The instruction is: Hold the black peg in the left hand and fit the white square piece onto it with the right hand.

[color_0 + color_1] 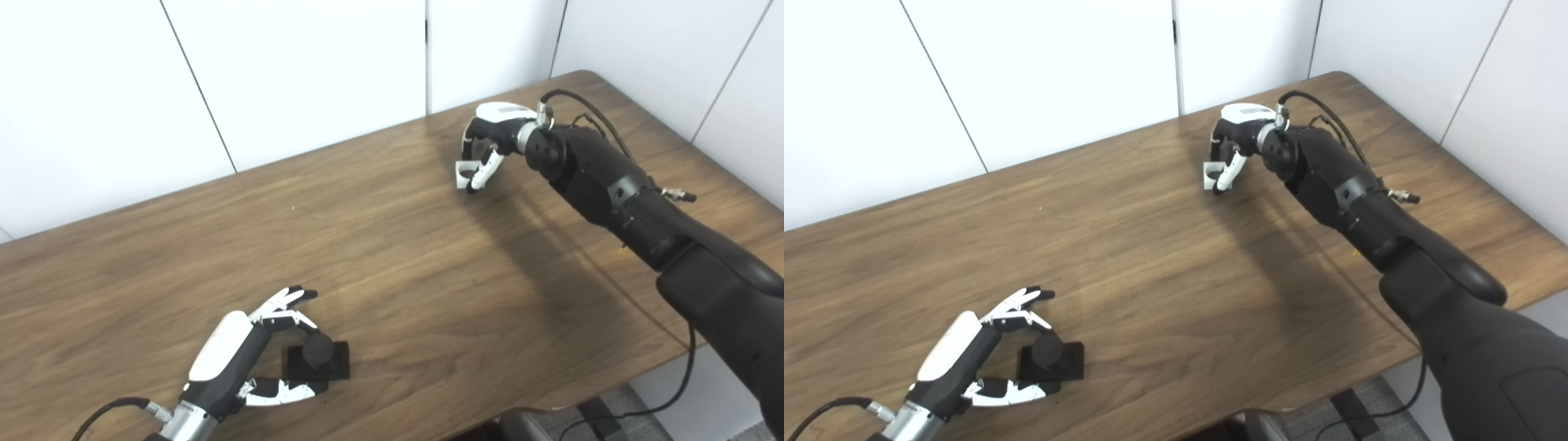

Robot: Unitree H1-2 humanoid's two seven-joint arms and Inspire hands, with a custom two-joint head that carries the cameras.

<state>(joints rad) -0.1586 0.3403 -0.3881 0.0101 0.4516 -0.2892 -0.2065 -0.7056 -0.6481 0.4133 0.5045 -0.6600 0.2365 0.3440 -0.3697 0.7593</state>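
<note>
A big brown table (392,263) fills most of the view, with white wall panels (275,67) behind it.

The right arm (618,190) is long and black. It reaches across to the far side of the table. A thin black cable (680,361) hangs from it past the table edge.

The right hand (490,144) is bent down over the white piece (463,173). Its fingers are curled around the piece, with the thumb across the front. The piece is small and has a round hole in it. I cannot tell if it rests on the table or is just above it.

The left hand (245,358) is near the front edge of the table. Its fingers and thumb are closed around the black peg (318,350). The peg is round and stands on a flat black square base (320,362). The base lies on the table.

The peg and the white piece are well apart.
</note>
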